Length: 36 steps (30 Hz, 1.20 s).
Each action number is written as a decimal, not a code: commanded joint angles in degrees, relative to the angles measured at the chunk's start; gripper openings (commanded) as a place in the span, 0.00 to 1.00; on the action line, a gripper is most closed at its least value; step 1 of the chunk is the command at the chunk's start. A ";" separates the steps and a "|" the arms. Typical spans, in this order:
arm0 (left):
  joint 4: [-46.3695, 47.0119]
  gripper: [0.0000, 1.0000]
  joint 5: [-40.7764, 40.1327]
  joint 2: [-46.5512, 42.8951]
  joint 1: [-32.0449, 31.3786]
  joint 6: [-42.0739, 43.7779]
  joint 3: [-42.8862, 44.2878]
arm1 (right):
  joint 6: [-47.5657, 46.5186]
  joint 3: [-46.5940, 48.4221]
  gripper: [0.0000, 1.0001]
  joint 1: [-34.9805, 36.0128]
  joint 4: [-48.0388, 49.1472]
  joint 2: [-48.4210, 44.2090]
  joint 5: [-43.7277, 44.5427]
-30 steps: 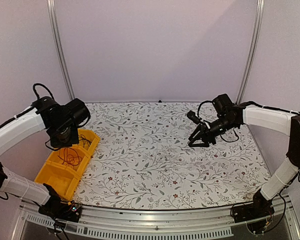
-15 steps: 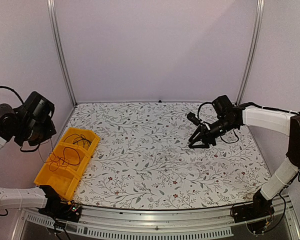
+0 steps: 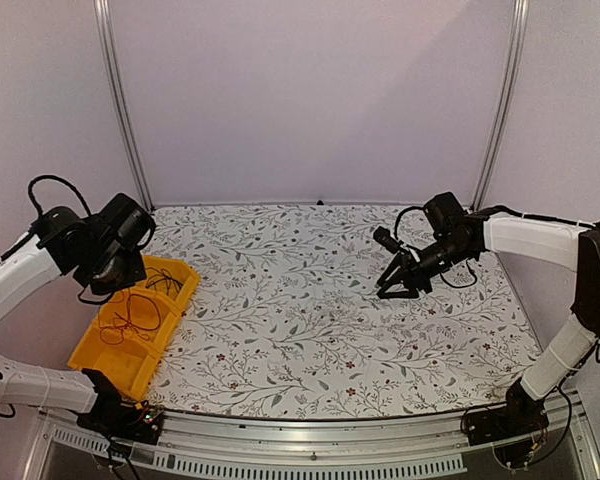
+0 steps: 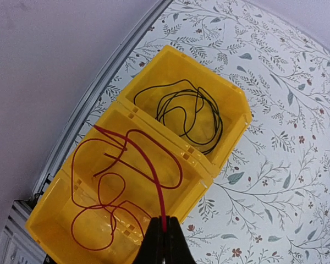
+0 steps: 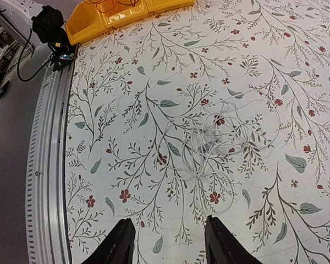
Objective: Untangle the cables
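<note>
My left fingers point(image 4: 162, 236) pinch a red cable point(image 4: 155, 181). Its loops lie below in the yellow bin point(image 4: 231, 132), with a black cable point(image 4: 214, 118) in the compartment beyond. My right fingers point(image 3: 397, 285) gape above pale cables point(image 5: 220, 137) tangled on the floral tabletop point(image 5: 126, 82); lilac walls point(image 3: 310, 100) stand around.

The left gripper point(image 4: 163, 223) at 9 o'clock pinches a red cable point(image 4: 161, 206), and the right gripper point(image 5: 169, 220) at 3 o'clock hangs open.
</note>
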 commanded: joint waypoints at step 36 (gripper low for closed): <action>32.67 0.00 10.60 14.63 19.69 7.07 -22.94 | -1.61 -2.01 0.48 0.25 0.24 0.49 0.92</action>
